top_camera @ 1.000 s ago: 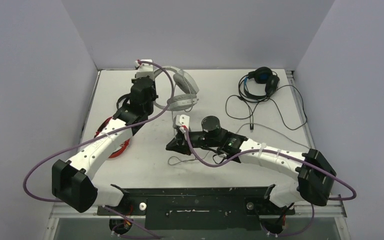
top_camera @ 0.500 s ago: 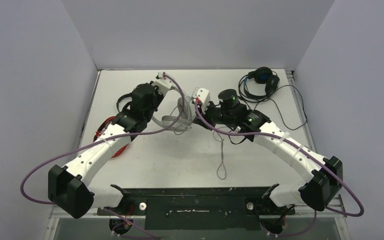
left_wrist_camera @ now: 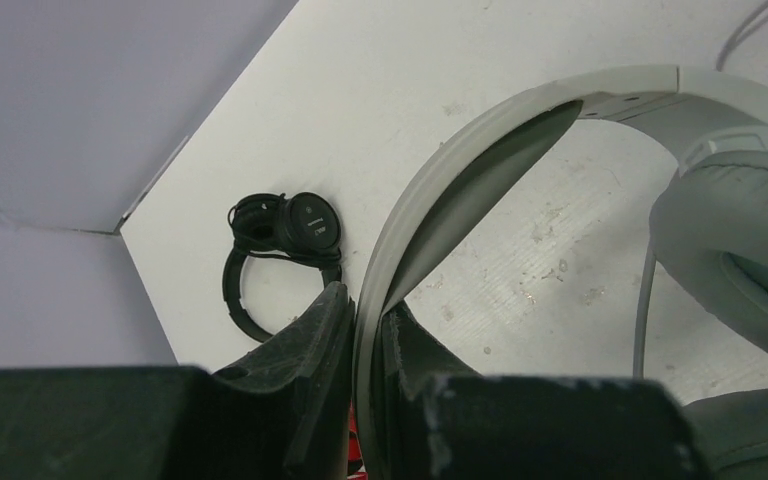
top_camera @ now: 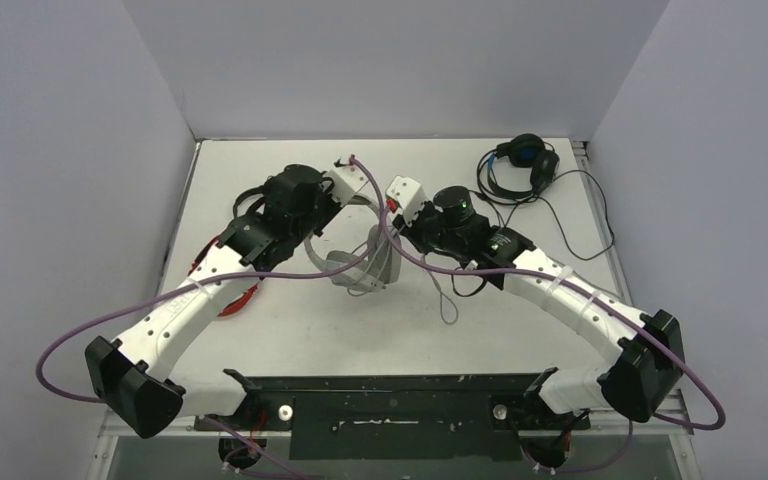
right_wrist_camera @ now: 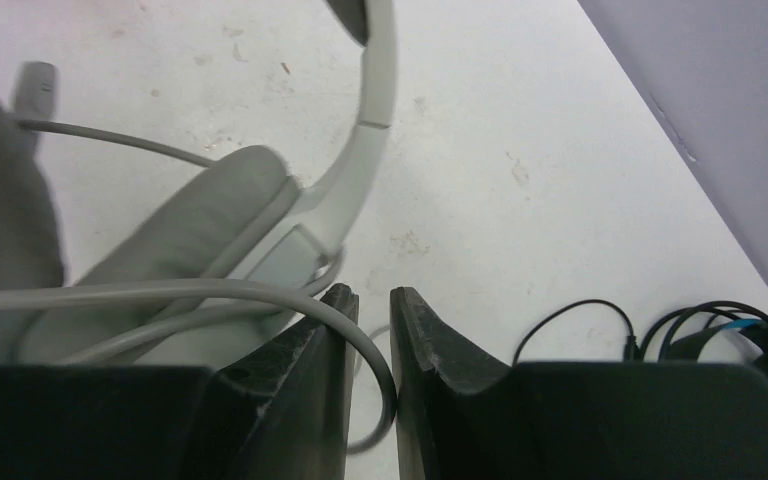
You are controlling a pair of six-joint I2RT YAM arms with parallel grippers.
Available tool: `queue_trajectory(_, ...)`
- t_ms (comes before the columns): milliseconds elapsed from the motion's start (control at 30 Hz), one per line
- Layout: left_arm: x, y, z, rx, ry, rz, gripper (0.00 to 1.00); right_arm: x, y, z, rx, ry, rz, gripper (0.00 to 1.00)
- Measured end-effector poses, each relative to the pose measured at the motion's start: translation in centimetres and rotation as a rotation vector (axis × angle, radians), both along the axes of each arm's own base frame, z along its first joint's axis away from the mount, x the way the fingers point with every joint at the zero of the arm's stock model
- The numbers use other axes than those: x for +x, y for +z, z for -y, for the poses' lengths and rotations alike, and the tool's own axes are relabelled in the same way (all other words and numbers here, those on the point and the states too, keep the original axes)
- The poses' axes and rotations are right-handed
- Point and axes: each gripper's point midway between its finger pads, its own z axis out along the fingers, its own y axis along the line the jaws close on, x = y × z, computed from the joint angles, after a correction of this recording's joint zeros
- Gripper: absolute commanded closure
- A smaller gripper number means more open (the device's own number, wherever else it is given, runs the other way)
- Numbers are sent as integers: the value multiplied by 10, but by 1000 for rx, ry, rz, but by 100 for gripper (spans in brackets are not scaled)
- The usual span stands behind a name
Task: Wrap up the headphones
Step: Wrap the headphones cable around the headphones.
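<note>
Left wrist view tells me the most: my left gripper (left_wrist_camera: 365,320) is clamped on the headband of the white-grey headset (left_wrist_camera: 520,110), a finger pressed to each side of the band. I judge that hold is meant to steady the set while the other arm works the lead. On the right wrist view, the right gripper (right_wrist_camera: 370,300) has its fingers nearly together with the pale cable (right_wrist_camera: 160,293) looped loosely round the left one, which looks to me like a wind around the headset. From above, the held headset sits at the centre of the frame, between both wrists.

I count four headsets. One is in hand. The small black headset (left_wrist_camera: 285,245) lies centre left, the red-and-black headset (top_camera: 242,298) shows partly under the left arm, and the black-and-blue headset (top_camera: 520,165) lies upper right, its lead loose. There are two grippers, only the left one occupied.
</note>
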Motion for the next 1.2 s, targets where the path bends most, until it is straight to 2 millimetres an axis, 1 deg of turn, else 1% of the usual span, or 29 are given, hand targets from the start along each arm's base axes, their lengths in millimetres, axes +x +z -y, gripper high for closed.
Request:
queue_trajectory(67, -7, 6, 5, 18, -27, -3, 100, 7, -4, 2, -15, -30, 11, 82)
queue_trajectory(133, -12, 8, 7, 38, -39, -13, 100, 13, -7, 3, -20, -46, 17, 83)
queue_trajectory(300, -16, 1, 6, 66, -42, -61, 100, 18, -20, 1, -8, -60, 24, 83)
queue_trajectory(367, -19, -2, 8, 66, -53, -85, 100, 19, -26, 0, 12, -57, 28, 79)
queue_trajectory(467, -24, 1, 15, 32, -82, -114, 100, 19, -45, 2, 65, -44, 19, 76)
queue_trajectory(533, -29, 6, 23, -4, -115, -131, 100, 20, -58, 10, 109, -43, 1, 75)
queue_trajectory(633, -37, 17, 35, -70, -160, -152, 100, 26, -67, 21, 187, -46, -16, 71)
queue_trajectory(700, -42, 24, 42, -119, -184, -169, 100, 32, -62, 24, 258, -37, -1, 69)
queue_trajectory(800, -50, 35, 50, -179, -211, -191, 100, 36, -44, 23, 362, 5, 46, 68)
queue_trajectory(967, -59, 54, 63, -272, -248, -211, 100, 32, -5, 12, 514, 111, 139, 61)
queue_trajectory(1067, -64, 62, 65, -308, -250, -225, 100, 29, 15, 10, 580, 158, 176, 58)
queue_trajectory(1200, -67, 72, 68, -353, -246, -234, 100, 26, 33, 9, 638, 200, 207, 55)
